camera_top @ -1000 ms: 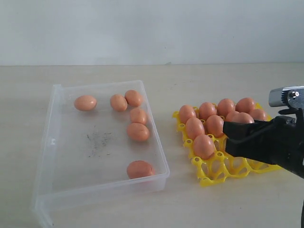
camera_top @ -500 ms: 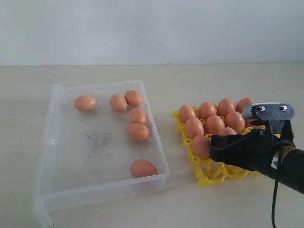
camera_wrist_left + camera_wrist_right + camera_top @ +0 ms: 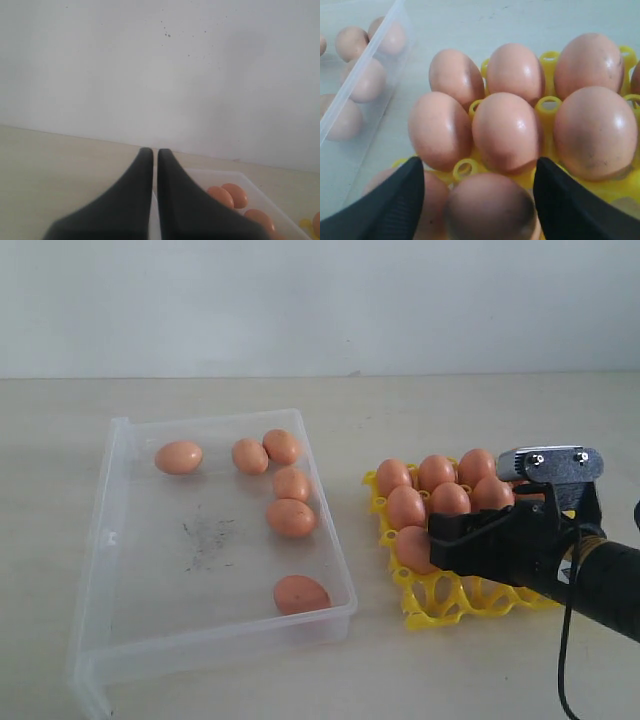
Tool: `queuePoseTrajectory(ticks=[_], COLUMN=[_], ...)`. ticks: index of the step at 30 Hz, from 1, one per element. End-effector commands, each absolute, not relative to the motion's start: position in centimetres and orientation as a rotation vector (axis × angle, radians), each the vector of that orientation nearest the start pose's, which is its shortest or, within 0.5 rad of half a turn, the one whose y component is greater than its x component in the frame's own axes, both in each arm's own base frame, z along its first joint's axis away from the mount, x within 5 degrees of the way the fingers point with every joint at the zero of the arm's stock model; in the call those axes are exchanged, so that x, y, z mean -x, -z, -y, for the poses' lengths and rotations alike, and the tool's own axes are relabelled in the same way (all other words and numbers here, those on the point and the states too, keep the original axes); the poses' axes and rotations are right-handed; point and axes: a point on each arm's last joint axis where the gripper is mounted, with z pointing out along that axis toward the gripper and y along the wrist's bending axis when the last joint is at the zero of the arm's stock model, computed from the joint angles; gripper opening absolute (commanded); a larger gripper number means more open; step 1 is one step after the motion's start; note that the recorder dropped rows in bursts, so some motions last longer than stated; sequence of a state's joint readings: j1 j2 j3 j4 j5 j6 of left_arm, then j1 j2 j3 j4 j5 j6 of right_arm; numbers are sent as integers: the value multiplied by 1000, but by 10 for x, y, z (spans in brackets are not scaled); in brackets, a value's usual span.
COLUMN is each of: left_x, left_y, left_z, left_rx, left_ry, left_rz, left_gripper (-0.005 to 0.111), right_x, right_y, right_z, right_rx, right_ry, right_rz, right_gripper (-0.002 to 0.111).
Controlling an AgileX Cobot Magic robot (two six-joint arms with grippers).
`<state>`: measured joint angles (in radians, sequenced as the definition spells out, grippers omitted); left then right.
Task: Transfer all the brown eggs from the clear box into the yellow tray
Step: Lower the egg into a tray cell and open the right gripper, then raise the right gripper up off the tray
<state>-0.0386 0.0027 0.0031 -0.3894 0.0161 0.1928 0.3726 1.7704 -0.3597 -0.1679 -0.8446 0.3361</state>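
Right fingers (image 3: 385,205) stand spread either side of an egg (image 3: 490,212) that looks seated in the yellow tray (image 3: 432,596), so placement looks done. Left fingers (image 3: 125,200) are pressed together, idle. Six brown eggs (image 3: 301,594) sit in the clear box (image 3: 200,580). You'll want a straight lift clear of the neighbours, then the next pick.

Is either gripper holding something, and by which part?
Nothing seems held. The right gripper stands open around one smooth orange-brown egg in the yellow plastic tray; the left gripper is shut, empty.
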Motion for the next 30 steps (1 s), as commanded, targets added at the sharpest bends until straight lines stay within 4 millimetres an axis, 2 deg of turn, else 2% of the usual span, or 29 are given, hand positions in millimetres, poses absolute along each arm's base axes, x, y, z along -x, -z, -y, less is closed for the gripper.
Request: queuePoseTrajectory(ticks=[1,7,11,13,15,18,24,27,30], left_x=[-56,-56,-56,-56,-56,-56,-56,-56,-56], left_y=[-213,-213,-213,-213,-213,-213,-213,-213,-213], left_z=[3,3,3,3,3,3,3,3,3], left_rx=[126,126,126,126,126,126,126,126,126], left_ry=[210,210,210,210,210,210,210,210,210], left_rz=[-1482,-1482,-1482,-1482,-1482,-1482,-1482,-1482,-1482], left_gripper=[4,4,4,4,4,4,4,4,4], right_x=[-236,-235,-218,-203,-191,-177,-158,-151,-145], right_y=[-115,-158,-196,-216,-235,-267,-301,-313,-320], right_z=[-102,-104,-114,-121,-124,-121,-110,-103,-100], right_rx=[222,252,493,670,746,680,594,485,448], right_ry=[-482,-524,-584,-622,-657,-715,-752,-833,-881], right_rz=[-2065,-1859,-1663,-1513,-1349,-1118,-984,-966,-943], right_gripper=[58,58,57,50,40,27,0,0,0])
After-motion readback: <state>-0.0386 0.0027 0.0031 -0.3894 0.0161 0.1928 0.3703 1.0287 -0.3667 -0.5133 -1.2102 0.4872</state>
